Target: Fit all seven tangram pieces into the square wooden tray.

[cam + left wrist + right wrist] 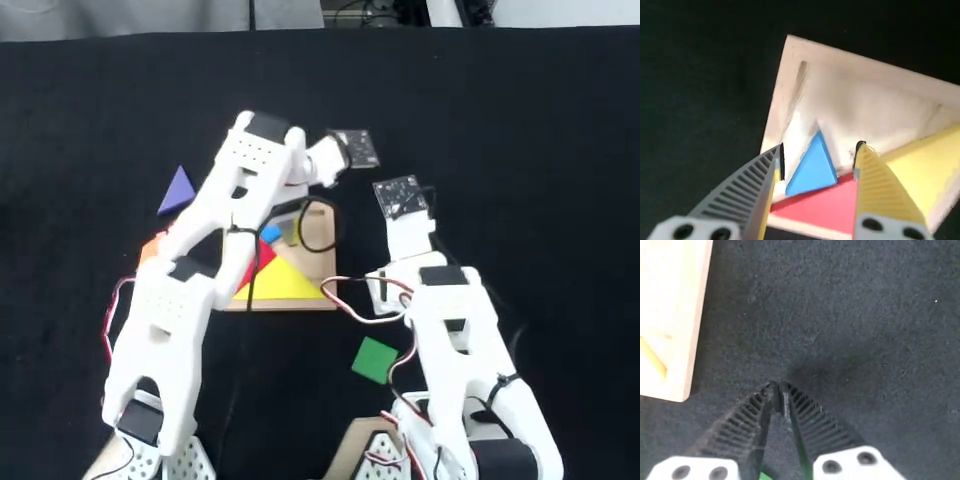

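Note:
The square wooden tray [300,303] lies mid-table and holds a large yellow triangle [280,282], a red piece [262,258] and a small blue triangle [270,235]. In the left wrist view my left gripper [820,155] hangs open inside the tray [790,65]. Its fingers stand on either side of the blue triangle [812,170], which rests beside the red piece [820,205] and the yellow triangle [925,170]. My right gripper [777,390] is shut on nothing, low over the black cloth just off the tray's side [670,315].
A purple triangle [178,190] and an orange piece [152,245] lie on the cloth left of the tray, the orange one partly under the left arm. A green square [375,360] lies in front of the tray, near the right arm. Cables loop over the tray's right side.

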Controlling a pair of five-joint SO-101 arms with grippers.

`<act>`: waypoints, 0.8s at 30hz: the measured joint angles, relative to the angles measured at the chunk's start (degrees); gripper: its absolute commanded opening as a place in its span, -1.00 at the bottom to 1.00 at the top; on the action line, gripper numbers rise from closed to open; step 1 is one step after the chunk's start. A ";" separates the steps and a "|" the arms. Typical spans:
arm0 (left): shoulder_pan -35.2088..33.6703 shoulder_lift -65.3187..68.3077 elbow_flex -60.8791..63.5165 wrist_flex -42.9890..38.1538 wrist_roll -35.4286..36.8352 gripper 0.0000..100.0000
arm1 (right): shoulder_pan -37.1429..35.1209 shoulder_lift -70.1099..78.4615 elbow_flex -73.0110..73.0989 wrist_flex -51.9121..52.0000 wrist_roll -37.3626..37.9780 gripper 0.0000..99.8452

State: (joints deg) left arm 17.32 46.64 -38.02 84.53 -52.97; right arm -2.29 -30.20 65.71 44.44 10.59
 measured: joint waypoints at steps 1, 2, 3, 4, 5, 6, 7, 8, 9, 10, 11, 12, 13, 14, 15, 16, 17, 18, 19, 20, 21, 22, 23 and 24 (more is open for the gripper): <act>-0.09 0.79 0.00 -0.26 0.00 -0.52 | 0.00 0.00 0.00 0.00 0.00 -0.98; -0.09 1.41 0.00 -1.05 0.00 -0.52 | 0.00 0.00 0.00 0.00 0.00 -0.98; -0.09 1.85 0.00 -2.11 0.00 -0.52 | 0.00 0.00 0.00 0.00 0.00 -0.98; -0.09 2.29 0.00 -2.99 0.09 -0.52 | 0.00 0.00 0.00 0.00 0.00 -0.98; -0.26 2.46 0.00 -3.96 0.09 -0.52 | 0.00 0.00 0.00 0.00 0.00 -0.98; -0.79 2.55 0.00 -4.75 0.09 -0.52 | 0.00 0.00 0.00 0.00 0.00 -0.98; -1.23 2.64 0.00 -5.36 0.09 -0.52 | 0.00 0.00 0.00 0.00 0.00 -0.98; -1.85 2.81 0.00 -5.71 0.09 -0.52 | 0.00 0.00 0.00 0.00 0.00 -0.98; -2.29 2.81 -0.18 -5.80 0.09 -0.52 | 0.00 0.00 0.00 0.00 0.00 -0.98; -2.81 2.90 -0.35 -5.80 0.09 -0.52 | 0.00 0.00 0.00 0.00 0.00 -0.98; -3.25 2.90 -0.44 -5.80 0.09 -0.52 | 0.00 0.00 0.00 0.00 0.00 -0.98; -3.69 2.90 -0.53 -5.80 0.09 -0.52 | 0.00 0.00 0.00 0.00 0.00 -0.98; -4.22 2.90 -0.53 -5.80 0.09 -0.52 | 0.00 0.00 0.00 0.00 0.00 -0.98; -4.75 2.90 -0.53 -5.80 0.09 -0.52 | 0.00 0.00 0.00 0.00 0.00 -0.98; -5.27 2.90 -0.53 -5.80 0.09 -0.52 | 0.00 0.00 0.00 0.00 0.00 -0.98; -5.80 2.90 -0.53 -5.80 0.09 -0.52 | 0.00 0.00 0.00 0.00 0.00 -0.98; -6.33 2.90 -0.53 -5.80 0.09 -0.52 | 0.00 0.00 0.00 0.00 0.00 -0.98; -6.77 2.90 -0.53 -5.80 0.09 -0.52 | 0.00 0.00 0.00 0.00 0.00 -0.98; -7.21 2.90 -0.53 -5.80 0.09 -0.52 | 0.00 0.00 0.00 0.00 0.00 -0.98; -7.47 2.90 -0.53 -5.80 -0.18 -0.52 | 0.00 0.00 0.00 0.00 0.00 -0.98; -7.65 2.90 -0.53 -5.80 -0.97 -0.52 | 0.00 0.00 0.00 0.00 0.00 -0.98; -7.65 2.90 -0.53 -5.80 -1.85 -0.52 | 0.00 0.00 0.00 0.00 0.00 -0.98; -7.65 2.90 -0.53 -5.89 -2.73 -0.52 | 0.00 0.00 0.00 0.00 0.00 -0.98; -7.65 2.90 -0.53 -5.89 -3.16 -0.52 | 0.00 0.00 0.00 0.00 0.00 -0.98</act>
State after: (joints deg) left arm 9.67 49.54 -38.55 78.64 -56.13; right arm -2.29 -30.20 65.71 44.44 10.59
